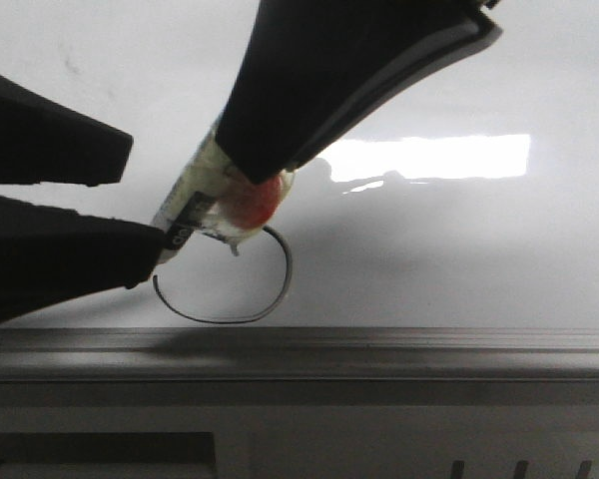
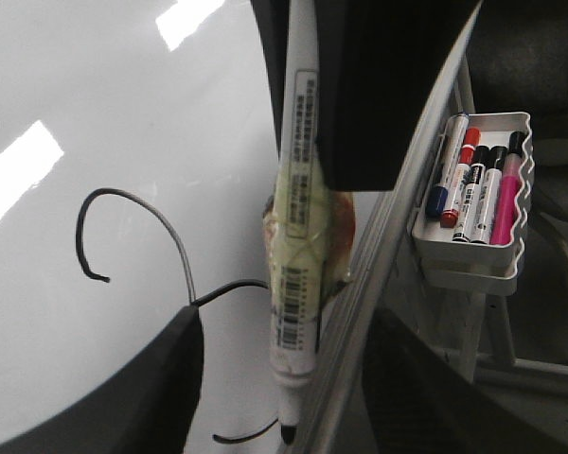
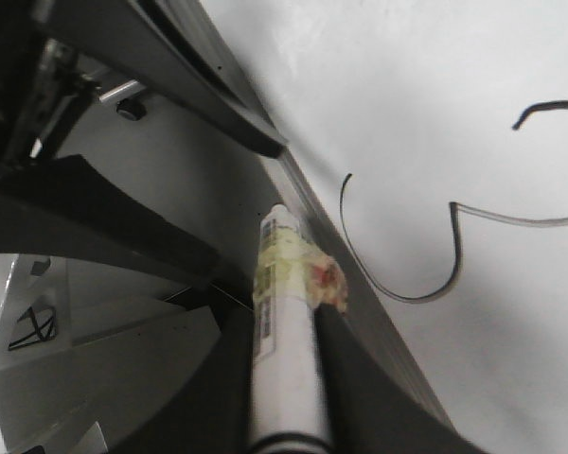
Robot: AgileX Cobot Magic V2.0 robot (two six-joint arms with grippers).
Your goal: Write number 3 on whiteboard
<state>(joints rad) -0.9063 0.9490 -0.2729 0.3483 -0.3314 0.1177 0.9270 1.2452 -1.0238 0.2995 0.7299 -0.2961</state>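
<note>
The whiteboard [image 1: 429, 259] is glossy white with a grey edge strip [image 1: 379, 349] along its near side. The number 3 shows as a thin black curve [image 1: 285, 279]; both loops show in the left wrist view [image 2: 166, 219] and the right wrist view [image 3: 426, 298]. My right gripper [image 1: 265, 170] is shut on a white marker [image 1: 195, 200] wrapped in yellowish tape. The marker's black tip [image 2: 287, 433] is in the air, clear of the board. My left gripper [image 2: 289, 322] is open, its fingers [image 2: 170, 378] either side of the marker without touching it.
A white tray [image 2: 516, 236] hangs beyond the board's edge and holds several markers, blue, red, black and pink. A bright rectangular light patch [image 1: 429, 157] reflects on the board. The grey frame [image 3: 218, 85] runs beside the marker.
</note>
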